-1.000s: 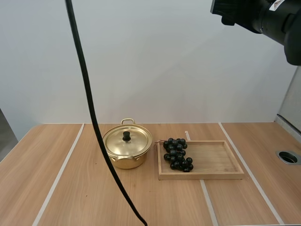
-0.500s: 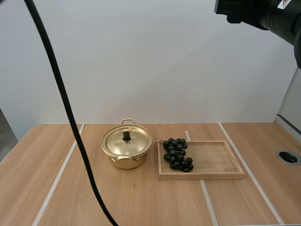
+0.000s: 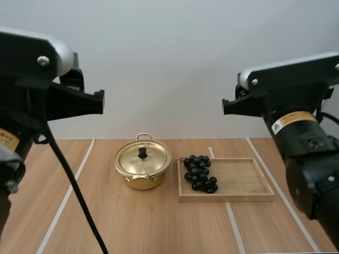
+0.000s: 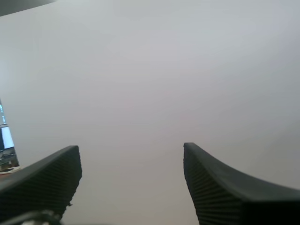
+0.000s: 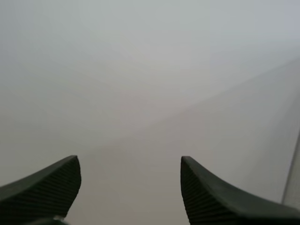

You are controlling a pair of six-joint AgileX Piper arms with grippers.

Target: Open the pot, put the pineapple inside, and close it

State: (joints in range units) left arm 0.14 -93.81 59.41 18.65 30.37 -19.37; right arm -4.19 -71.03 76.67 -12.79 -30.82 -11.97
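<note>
both arms are up high now, the left arm (image 3: 37, 100) at one side and the right arm (image 3: 296, 111) at the other, well above the light wooden table (image 3: 106, 222). the left gripper (image 4: 130, 150) has its fingers spread wide, ribbed faces turned to each other, nothing between them, just pale wall ahead. same with the right gripper (image 5: 129, 160): released, fingers apart, gripping nothing. down on the table the small round gold metal pot (image 3: 142, 177) sits near the middle, its gold lid (image 3: 151, 159) on and flat, black knob (image 3: 142, 152) upright at the centre. just beside its right rim, a narrow gap away, lies the shallow rectangular wooden tray (image 3: 243, 180). the fruit here is a bunch of dark, nearly black grapes (image 3: 199, 173), lying in the tray's left end close to the left wall, the end nearest the pot. the tray's right half shows bare wood. open table runs in front of pot and tray and out to the left, crossed by white tape lines (image 3: 69, 193). a round hole (image 3: 324, 177) sits near the table's right edge.
</note>
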